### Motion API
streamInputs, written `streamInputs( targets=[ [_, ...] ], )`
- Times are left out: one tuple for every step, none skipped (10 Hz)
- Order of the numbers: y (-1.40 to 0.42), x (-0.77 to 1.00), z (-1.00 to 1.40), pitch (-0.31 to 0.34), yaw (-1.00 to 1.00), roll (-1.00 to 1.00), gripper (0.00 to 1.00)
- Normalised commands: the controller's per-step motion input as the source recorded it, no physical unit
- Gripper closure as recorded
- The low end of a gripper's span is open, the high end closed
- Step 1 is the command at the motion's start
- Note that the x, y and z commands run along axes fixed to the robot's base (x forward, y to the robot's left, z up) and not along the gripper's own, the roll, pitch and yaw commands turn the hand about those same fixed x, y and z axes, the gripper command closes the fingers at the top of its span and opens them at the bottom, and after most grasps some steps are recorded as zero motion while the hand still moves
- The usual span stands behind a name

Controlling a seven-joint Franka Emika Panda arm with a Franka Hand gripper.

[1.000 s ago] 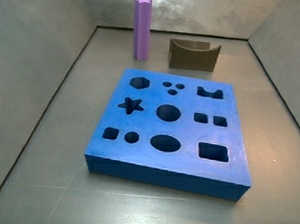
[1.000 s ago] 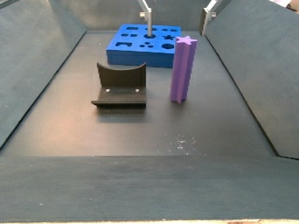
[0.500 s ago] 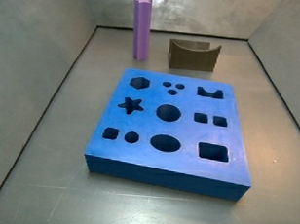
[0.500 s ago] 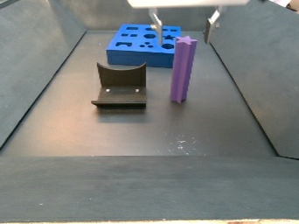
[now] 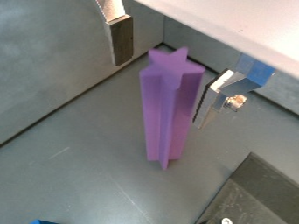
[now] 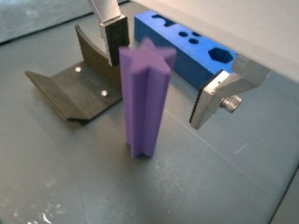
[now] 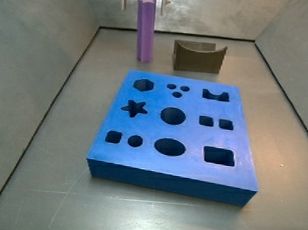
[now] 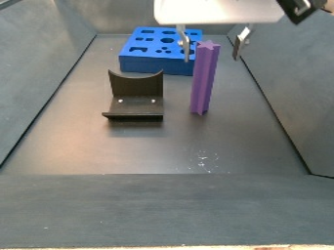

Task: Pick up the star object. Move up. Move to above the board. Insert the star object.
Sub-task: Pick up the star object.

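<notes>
The star object (image 5: 167,105) is a tall light-purple ridged prism. It stands upright on the dark floor at the far end in a side view (image 7: 145,30) and right of the fixture in a side view (image 8: 205,78). My gripper (image 5: 166,63) is open above it, one finger (image 5: 122,39) on each side of its top, not touching; it also shows in a wrist view (image 6: 163,70). The blue board (image 7: 176,134) with shaped holes lies flat, apart from the star object, and also shows in a side view (image 8: 160,51) and a wrist view (image 6: 187,48).
A dark L-shaped fixture (image 8: 135,96) stands beside the star object, also seen in a side view (image 7: 198,56) and a wrist view (image 6: 76,86). Grey sloping walls (image 7: 40,68) enclose the floor on the sides.
My gripper has come down and along toward the star object; its fingers now straddle the prism's top. The star object and board have not moved.
</notes>
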Motion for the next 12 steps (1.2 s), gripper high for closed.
streamInputs(
  targets=[
    [0.08, 0.0, -0.44, -0.019, 0.11, -0.12, 0.0],
    [0.0, 0.0, 0.0, 0.0, 0.0, 0.0, 1.0],
    [0.0, 0.0, 0.0, 0.0, 0.0, 0.0, 1.0],
    [0.0, 0.0, 0.0, 0.0, 0.0, 0.0, 1.0],
    [0.0, 0.0, 0.0, 0.0, 0.0, 0.0, 1.0],
    [0.0, 0.0, 0.0, 0.0, 0.0, 0.0, 1.0],
    [0.0, 0.0, 0.0, 0.0, 0.0, 0.0, 1.0],
    [0.0, 0.0, 0.0, 0.0, 0.0, 0.0, 1.0],
    [0.0, 0.0, 0.0, 0.0, 0.0, 0.0, 1.0],
    [0.0, 0.0, 0.0, 0.0, 0.0, 0.0, 1.0],
    [0.0, 0.0, 0.0, 0.0, 0.0, 0.0, 1.0],
    [0.0, 0.0, 0.0, 0.0, 0.0, 0.0, 1.0]
  ],
)
